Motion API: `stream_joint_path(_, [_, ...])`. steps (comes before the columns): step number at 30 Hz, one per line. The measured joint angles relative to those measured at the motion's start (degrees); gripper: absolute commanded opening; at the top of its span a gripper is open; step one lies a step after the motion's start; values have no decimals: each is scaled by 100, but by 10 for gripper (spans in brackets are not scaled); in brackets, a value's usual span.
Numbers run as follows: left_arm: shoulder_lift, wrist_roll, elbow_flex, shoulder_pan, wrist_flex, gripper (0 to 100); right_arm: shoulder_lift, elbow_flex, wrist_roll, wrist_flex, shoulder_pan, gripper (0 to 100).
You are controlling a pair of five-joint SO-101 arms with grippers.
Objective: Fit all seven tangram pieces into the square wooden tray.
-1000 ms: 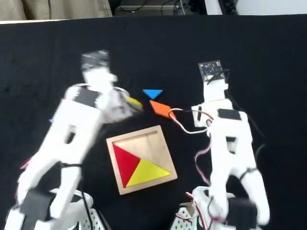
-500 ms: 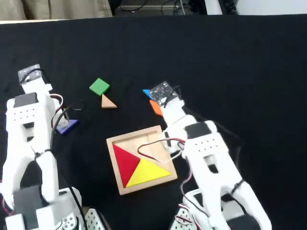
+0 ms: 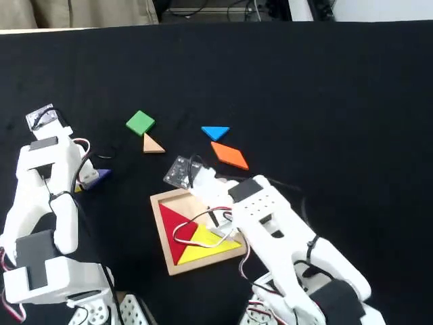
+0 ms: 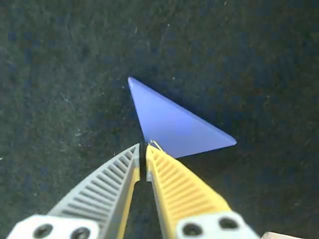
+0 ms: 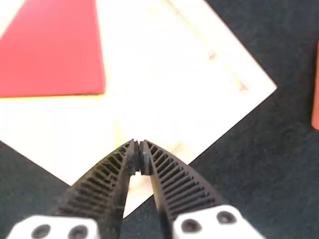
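Note:
The square wooden tray (image 3: 230,203) lies near the table's front with a red triangle (image 3: 177,229) and a yellow triangle (image 3: 203,249) in it. My right gripper (image 5: 138,149) is shut and empty, over the tray's bare wood (image 5: 164,89) beside the red triangle (image 5: 50,50). My left gripper (image 4: 145,149) is shut, its tips at the edge of a purple triangle (image 4: 172,124), which lies at the left (image 3: 100,176). A green square (image 3: 140,122), tan triangle (image 3: 152,144), blue triangle (image 3: 215,133) and orange parallelogram (image 3: 230,155) lie behind the tray.
The black cloth covers the whole table. The right arm (image 3: 270,230) stretches across the tray's right half and hides part of it. The left arm (image 3: 40,189) stands along the left edge. The orange parallelogram's edge (image 5: 315,84) lies just past the tray's corner.
The left arm swung from over the green and tan pieces out to the purple triangle at the left. The right arm swung left and now hangs over the tray.

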Motion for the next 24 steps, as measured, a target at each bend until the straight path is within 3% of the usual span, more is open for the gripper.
stream_joint_path(8, [26, 0, 0, 0, -18, 29, 659, -26, 325, -35, -35, 11])
stream_joint_path(15, [53, 0, 0, -9, -26, 29, 774, -105, 334, 26, -677, 11])
stream_joint_path(24, [79, 0, 0, -18, -18, 29, 879, -563, 343, 53, -554, 11])
